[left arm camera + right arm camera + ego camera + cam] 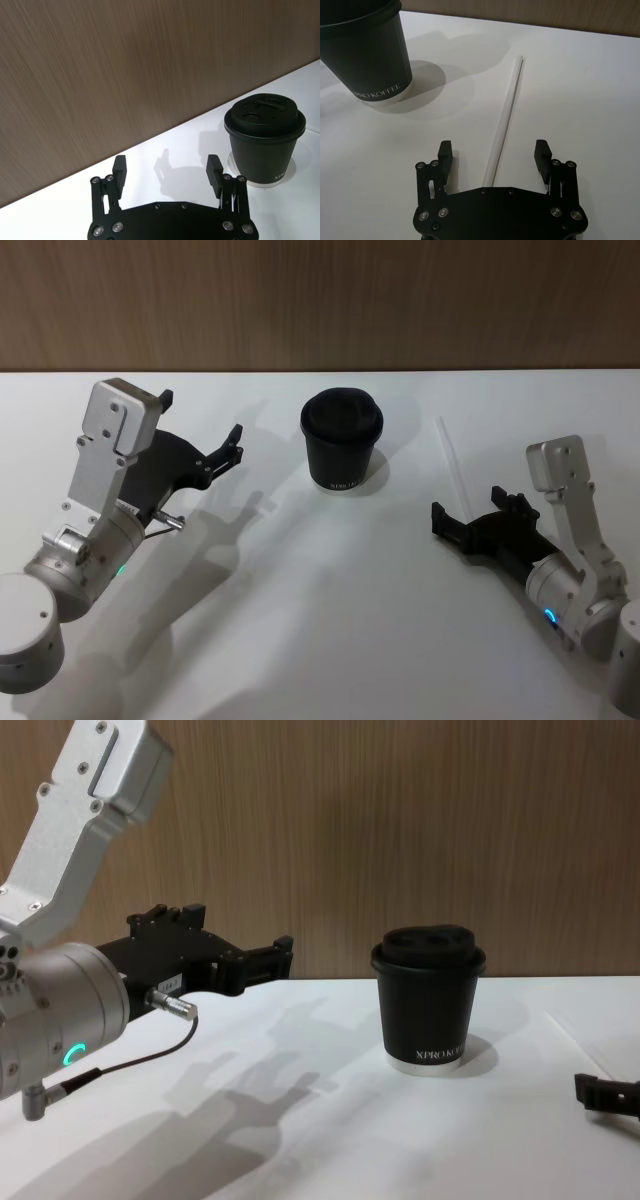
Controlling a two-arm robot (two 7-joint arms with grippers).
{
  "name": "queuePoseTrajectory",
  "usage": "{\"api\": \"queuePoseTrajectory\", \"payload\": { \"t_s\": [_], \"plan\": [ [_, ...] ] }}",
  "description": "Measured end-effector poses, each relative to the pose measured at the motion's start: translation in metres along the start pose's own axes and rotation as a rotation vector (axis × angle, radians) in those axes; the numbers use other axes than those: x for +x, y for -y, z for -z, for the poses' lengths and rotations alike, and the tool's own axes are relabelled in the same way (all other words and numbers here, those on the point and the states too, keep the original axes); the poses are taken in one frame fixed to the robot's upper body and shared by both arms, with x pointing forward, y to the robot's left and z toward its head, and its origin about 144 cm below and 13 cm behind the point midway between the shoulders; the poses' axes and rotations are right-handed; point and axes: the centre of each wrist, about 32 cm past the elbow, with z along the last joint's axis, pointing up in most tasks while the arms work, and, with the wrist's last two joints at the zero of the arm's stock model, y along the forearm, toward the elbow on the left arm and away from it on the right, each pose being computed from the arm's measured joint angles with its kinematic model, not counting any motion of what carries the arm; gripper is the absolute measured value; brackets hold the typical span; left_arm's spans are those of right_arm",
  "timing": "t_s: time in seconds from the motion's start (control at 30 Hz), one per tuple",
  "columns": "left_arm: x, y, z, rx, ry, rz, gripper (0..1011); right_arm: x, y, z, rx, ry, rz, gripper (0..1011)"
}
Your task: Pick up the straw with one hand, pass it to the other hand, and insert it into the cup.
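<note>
place: robot lab bench | cues: white table (300, 640), wood-panel wall (320, 300)

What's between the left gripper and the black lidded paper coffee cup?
Nothing: the head view shows only bare white table between left gripper and black paper cup.

Black, screw-studded left hand (166, 165) and right hand (493, 150); silver cylindrical wrist (55, 1005), green ring light (72, 1054), black cable (130, 1065).

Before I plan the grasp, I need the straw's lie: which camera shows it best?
The right wrist view: the straw lies flat, running out from between the open right gripper's fingers. The head view gives a thin pale line right of the cup; the chest view, at most a faint streak.
</note>
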Motion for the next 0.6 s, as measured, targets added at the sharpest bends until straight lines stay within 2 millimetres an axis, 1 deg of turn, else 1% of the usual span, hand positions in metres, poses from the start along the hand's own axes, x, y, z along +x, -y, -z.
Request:
{"api": "queuePoseTrajectory", "payload": {
  "t_s": [0.03,0.1,0.17,0.2,0.3,0.33,0.4,0.5,0.53,0.57,0.6],
  "plan": [
    [0.0,0.0,0.0,0.0,0.0,0.0,1003,0.0,-0.0001,-0.0001,-0.001,0.001,0.0,999],
    [0.0,0.0,0.0,0.0,0.0,0.0,1003,0.0,-0.0002,-0.0002,-0.001,0.003,0.0,954],
    [0.0,0.0,0.0,0.0,0.0,0.0,1003,-0.0001,-0.0003,-0.0003,-0.002,0.004,0.0,930],
    [0.0,0.0,0.0,0.0,0.0,0.0,1003,-0.0001,-0.0003,-0.0003,-0.002,0.004,0.0,888],
    [0.0,0.0,0.0,0.0,0.0,0.0,1003,-0.0002,-0.0004,-0.0003,-0.003,0.006,-0.001,839],
    [0.0,0.0,0.0,0.0,0.0,0.0,1003,-0.0003,-0.0005,-0.0003,-0.004,0.006,-0.001,785],
    [0.0,0.0,0.0,0.0,0.0,0.0,1003,-0.0004,-0.0005,-0.0003,-0.005,0.007,-0.001,744],
    [0.0,0.0,0.0,0.0,0.0,0.0,1003,-0.0005,-0.0006,-0.0003,-0.006,0.007,-0.002,649],
    [0.0,0.0,0.0,0.0,0.0,0.0,1003,-0.0005,-0.0007,-0.0003,-0.006,0.008,-0.002,593],
    [0.0,0.0,0.0,0.0,0.0,0.0,1003,-0.0005,-0.0007,-0.0003,-0.006,0.008,-0.002,565],
    [0.0,0.0,0.0,0.0,0.0,0.0,1003,-0.0005,-0.0007,-0.0003,-0.006,0.008,-0.002,565]
  ]
}}
